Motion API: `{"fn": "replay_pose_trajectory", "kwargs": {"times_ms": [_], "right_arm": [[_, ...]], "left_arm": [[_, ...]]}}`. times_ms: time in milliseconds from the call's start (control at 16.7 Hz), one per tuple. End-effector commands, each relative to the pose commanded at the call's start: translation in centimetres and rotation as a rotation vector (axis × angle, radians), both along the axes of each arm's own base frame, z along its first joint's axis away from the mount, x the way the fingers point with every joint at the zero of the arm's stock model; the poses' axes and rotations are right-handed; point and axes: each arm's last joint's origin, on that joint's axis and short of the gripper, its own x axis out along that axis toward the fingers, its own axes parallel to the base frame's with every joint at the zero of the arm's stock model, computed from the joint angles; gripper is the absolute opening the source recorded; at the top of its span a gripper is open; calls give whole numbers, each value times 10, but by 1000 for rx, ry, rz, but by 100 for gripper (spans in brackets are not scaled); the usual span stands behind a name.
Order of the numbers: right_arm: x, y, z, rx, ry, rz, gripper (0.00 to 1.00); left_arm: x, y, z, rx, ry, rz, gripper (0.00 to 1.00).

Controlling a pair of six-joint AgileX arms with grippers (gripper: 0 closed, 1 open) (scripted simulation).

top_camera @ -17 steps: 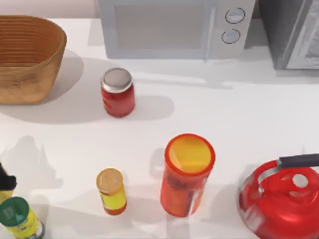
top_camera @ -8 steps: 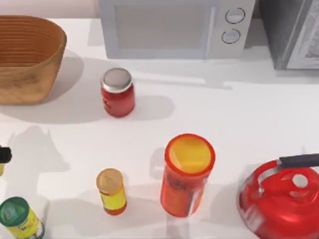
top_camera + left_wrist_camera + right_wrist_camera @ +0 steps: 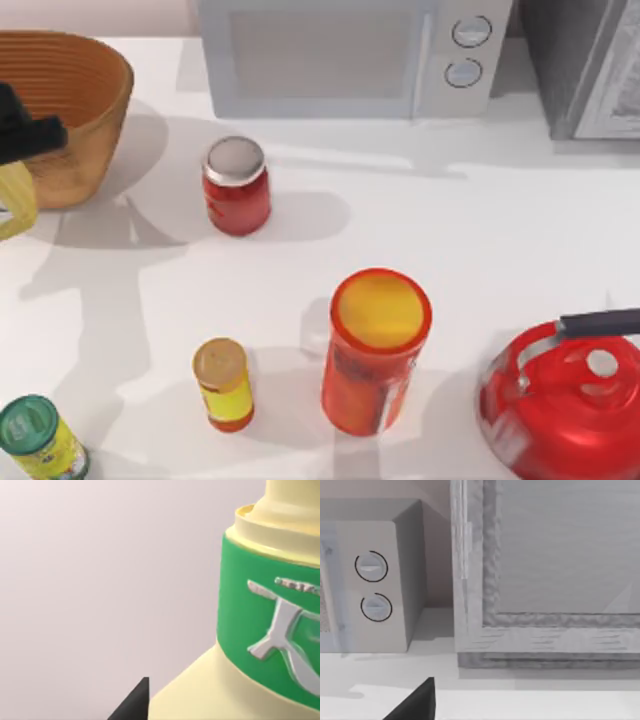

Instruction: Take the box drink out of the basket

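Box drink: the pale-yellow box drink (image 3: pixel 14 200) shows at the top view's left edge, about 9 o'clock, partly cut off; up close in the left wrist view, the box drink (image 3: pixel 240 680) has a green band below its neck.
Left gripper: the left gripper (image 3: pixel 22 135) sits over the box drink's top, a dark shape against the basket's near wall; it seems to carry the drink, but whether its fingers are clamped on it I cannot tell.
Basket: the wicker basket (image 3: pixel 85 80) stands at 10 o'clock, against the left edge; the drink lies outside its rim, just at its 6 o'clock side.
Open room: bare white table (image 3: pixel 480 230) runs from the centre toward 3 o'clock; the left strip below the basket is free down to the green-lidded can.
Change: half a second ago the gripper was lower on the left edge, around 8 o'clock; it now stands by the basket, and its shadow has moved up with it.
Count: one red jar (image 3: pixel 236 186) with a grey lid, one tall orange canister (image 3: pixel 375 350), one small yellow jar (image 3: pixel 223 384), one green-lidded can (image 3: pixel 38 438) at 7 o'clock, one red kettle (image 3: pixel 565 395) at 4 o'clock, one microwave (image 3: pixel 350 55) at 12 o'clock.
Right arm: a dark finger tip (image 3: pixel 415 702) shows in the right wrist view, facing the microwave's two dials; whether the gripper is open or shut I cannot tell.
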Motion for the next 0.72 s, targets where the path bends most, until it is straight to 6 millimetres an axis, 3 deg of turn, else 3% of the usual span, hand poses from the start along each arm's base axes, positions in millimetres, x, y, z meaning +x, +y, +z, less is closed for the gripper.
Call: {"fn": "replay_pose_trajectory", "kwargs": {"times_ms": [240,420,720], "right_arm": [[0,0,0,0,0,0,100],[0,0,0,0,0,0,100],[0,0,0,0,0,0,100]], "left_arm": [[20,-38,2,-18,35,59,0],[33,-72,-7,-33,72,108,0],[45,-138,-56,8,168,142,0]]}}
